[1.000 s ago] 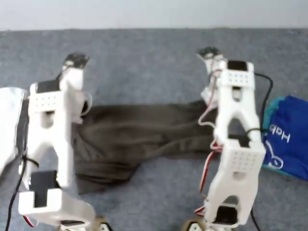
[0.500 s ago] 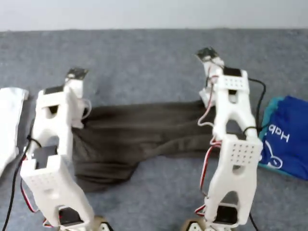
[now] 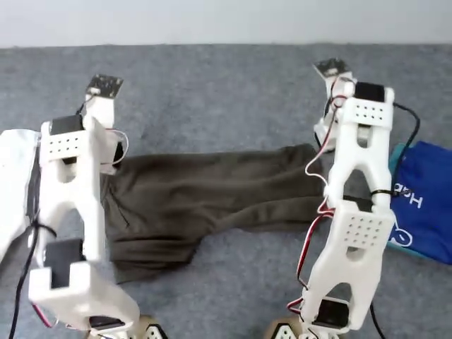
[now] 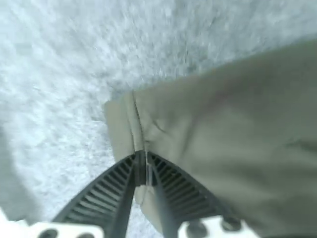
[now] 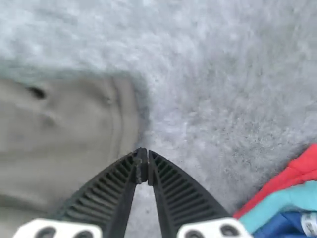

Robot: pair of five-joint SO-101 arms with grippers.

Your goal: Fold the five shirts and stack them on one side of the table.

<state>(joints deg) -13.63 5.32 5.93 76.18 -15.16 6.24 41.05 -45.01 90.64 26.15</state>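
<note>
An olive shirt point(image 3: 205, 198) lies stretched across the grey carpet between the two arms. My left gripper point(image 4: 143, 166) is shut just above the hem at its left end, and the high view shows this gripper point(image 3: 115, 152) at that same corner. My right gripper point(image 5: 142, 161) is shut at the very edge of the olive shirt point(image 5: 59, 134), and the high view places it point(image 3: 321, 141) at the shirt's right corner. The near part of the shirt is bunched toward the left arm's base.
A folded blue shirt point(image 3: 424, 201) lies at the right edge, with teal and red cloth point(image 5: 292, 193) beside it. A white shirt point(image 3: 14, 183) lies at the left edge. Bare carpet point(image 3: 226, 92) stretches behind the olive shirt to the wall.
Both arms have moved outward and a little farther back. The olive shirt stayed where it was as the right gripper moved to the right, and the cloth has kept about the same shape.
</note>
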